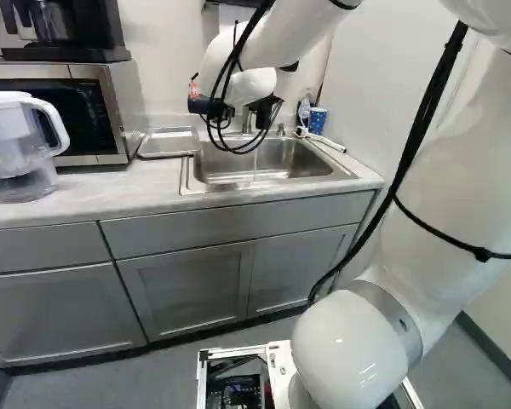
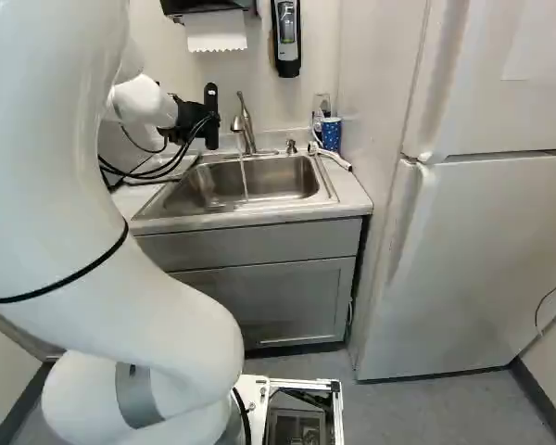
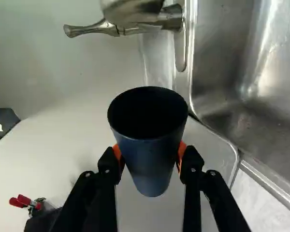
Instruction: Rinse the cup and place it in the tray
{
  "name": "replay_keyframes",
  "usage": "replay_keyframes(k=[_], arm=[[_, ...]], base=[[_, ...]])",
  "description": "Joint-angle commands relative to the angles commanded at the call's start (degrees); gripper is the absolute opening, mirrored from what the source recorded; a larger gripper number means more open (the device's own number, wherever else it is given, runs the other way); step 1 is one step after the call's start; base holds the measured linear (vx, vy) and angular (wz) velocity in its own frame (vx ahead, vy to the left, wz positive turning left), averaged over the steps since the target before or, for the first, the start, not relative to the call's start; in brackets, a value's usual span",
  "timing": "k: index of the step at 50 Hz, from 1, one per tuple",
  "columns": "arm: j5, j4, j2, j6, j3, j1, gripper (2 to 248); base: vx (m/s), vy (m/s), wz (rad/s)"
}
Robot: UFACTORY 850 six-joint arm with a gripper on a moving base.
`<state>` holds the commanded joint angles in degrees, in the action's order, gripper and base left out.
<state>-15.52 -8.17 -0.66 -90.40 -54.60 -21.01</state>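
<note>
Wrist view has the dark blue cup up beside the tap, over the left side of the sink. Swing it carelessly and, I'd say, the rim could clip the tap and twist the cup in its grip. Water is running, so a wet wall might slip, or drips miss the tray. The hand stands parted just the cup's width, orange pads against both sides.
</note>
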Motion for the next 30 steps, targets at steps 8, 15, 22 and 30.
replay_keyframes(k=[8,15,22,30], arm=[[0.0,0.0,0.0,4.77,0.0,0.0,123],[0.0,0.0,0.0,8.99,0.0,0.0,123],[0.0,0.0,0.0,13.2,0.0,0.0,123],[0.0,0.0,0.0,18.04,0.0,0.0,123]], base=[[0.0,0.0,0.0],[0.0,0.0,0.0],[0.0,0.0,0.0],[0.0,0.0,0.0]])
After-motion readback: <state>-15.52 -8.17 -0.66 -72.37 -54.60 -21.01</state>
